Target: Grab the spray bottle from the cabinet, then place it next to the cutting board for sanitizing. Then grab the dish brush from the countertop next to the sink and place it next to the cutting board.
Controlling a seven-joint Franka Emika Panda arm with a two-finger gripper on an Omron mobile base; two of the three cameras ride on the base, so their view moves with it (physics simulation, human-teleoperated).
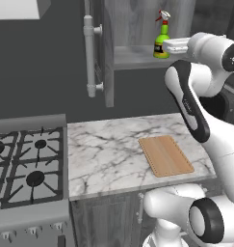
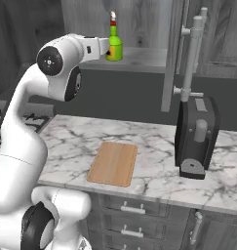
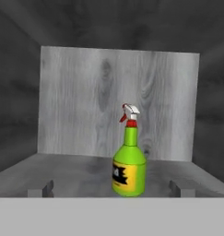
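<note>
The green spray bottle (image 3: 128, 168) stands upright on the shelf of the open wall cabinet (image 1: 133, 57), red-and-white trigger on top. My gripper (image 3: 111, 190) is open just in front of it, fingertips (image 3: 40, 189) wide apart on either side, not touching it. In the base views the white hand (image 1: 175, 46) sits level with the bottle (image 1: 161, 42), right beside it at the shelf's front edge. The tan cutting board (image 1: 165, 156) lies flat on the marble countertop (image 1: 104, 144) below. The dish brush and the sink are out of view.
The cabinet door stands open with its long bar handle (image 1: 89, 53) to the left of the shelf. A gas stove (image 1: 27, 169) adjoins the counter on the left. A dark coffee machine (image 2: 195, 136) stands on the counter right of the board (image 2: 113, 163).
</note>
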